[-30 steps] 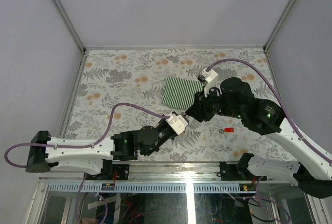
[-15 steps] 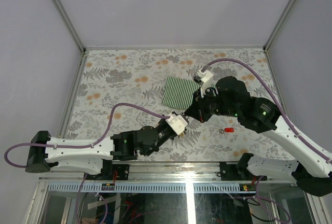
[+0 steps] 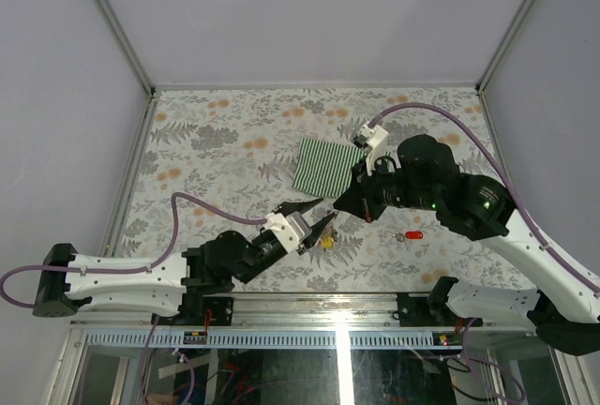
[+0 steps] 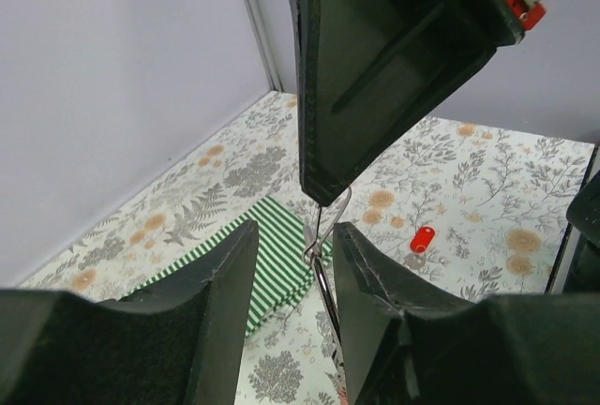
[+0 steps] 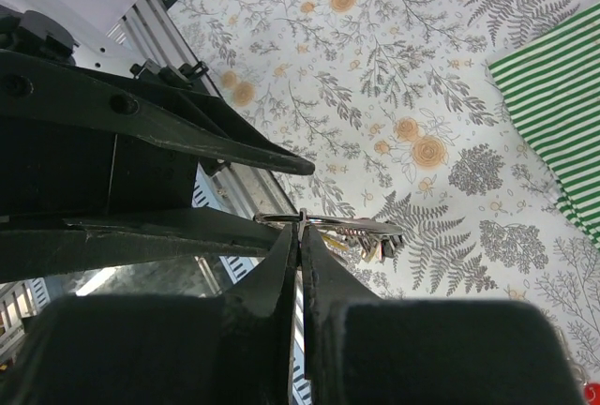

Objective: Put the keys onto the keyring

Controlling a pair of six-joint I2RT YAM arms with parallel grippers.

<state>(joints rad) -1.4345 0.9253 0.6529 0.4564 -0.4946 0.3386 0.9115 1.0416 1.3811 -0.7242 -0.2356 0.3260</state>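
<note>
The keyring (image 5: 330, 224), a thin silver ring with a bunch of small tagged keys (image 5: 377, 239), hangs above the table. My right gripper (image 5: 300, 234) is shut on its wire; from above it (image 3: 338, 209) sits just right of the left one. My left gripper (image 4: 295, 232) is open, its fingers (image 4: 217, 304) standing either side of the ring (image 4: 324, 278) without clamping it. In the top view the left gripper (image 3: 322, 220) points up-right, a yellow tag (image 3: 325, 242) dangling below. A loose red-tagged key (image 3: 413, 235) lies on the table to the right, also in the left wrist view (image 4: 422, 238).
A green-and-white striped cloth (image 3: 325, 168) lies folded on the floral table just behind both grippers, also in the wrist views (image 4: 272, 257) (image 5: 561, 119). The metal frame rail (image 3: 337, 304) runs along the near edge. Grey walls enclose the table.
The right gripper closed on the keyring. The left gripper then opened, let go of the ring, and its arm drew back toward the near left.
</note>
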